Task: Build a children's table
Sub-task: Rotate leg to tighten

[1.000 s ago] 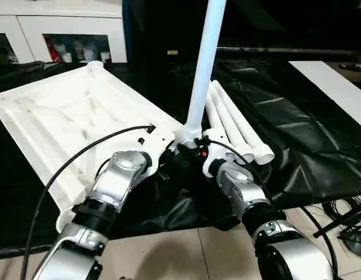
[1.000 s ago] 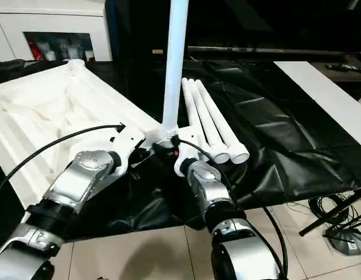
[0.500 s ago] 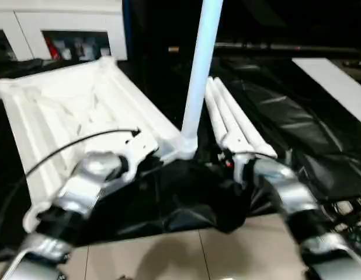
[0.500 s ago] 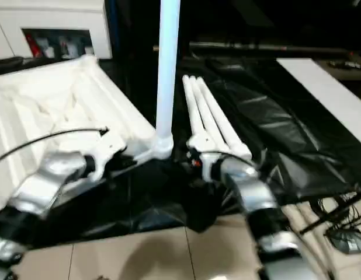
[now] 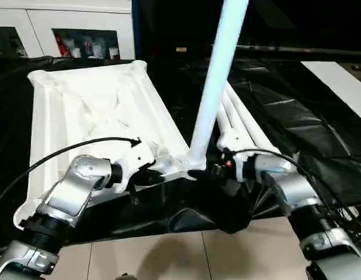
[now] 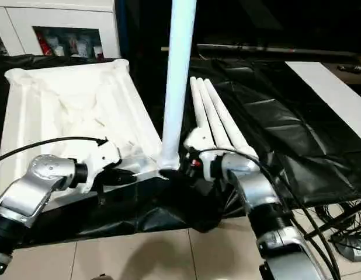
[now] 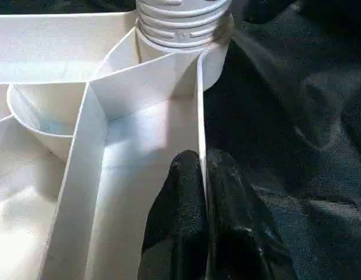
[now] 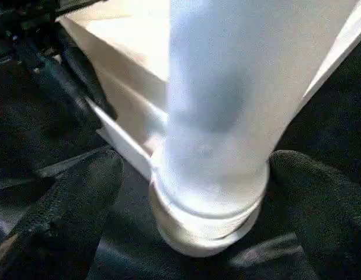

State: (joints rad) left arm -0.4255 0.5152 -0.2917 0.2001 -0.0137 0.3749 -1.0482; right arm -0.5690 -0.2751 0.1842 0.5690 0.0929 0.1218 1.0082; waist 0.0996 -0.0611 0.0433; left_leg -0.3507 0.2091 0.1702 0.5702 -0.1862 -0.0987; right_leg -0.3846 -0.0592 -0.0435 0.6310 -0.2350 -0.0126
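We are viewing the white table top (image 5: 90, 111) lying ribbed side up on black sheeting (image 5: 297, 134). At its near corner socket, one leg (image 5: 218, 76) is standing upright; three spare legs (image 6: 218, 119) are lying just beside it. Our left gripper (image 7: 205, 175) is pinching the top's edge wall near that corner, while our right gripper (image 8: 198, 192) is straddling the leg's base, fingers spread, not touching.
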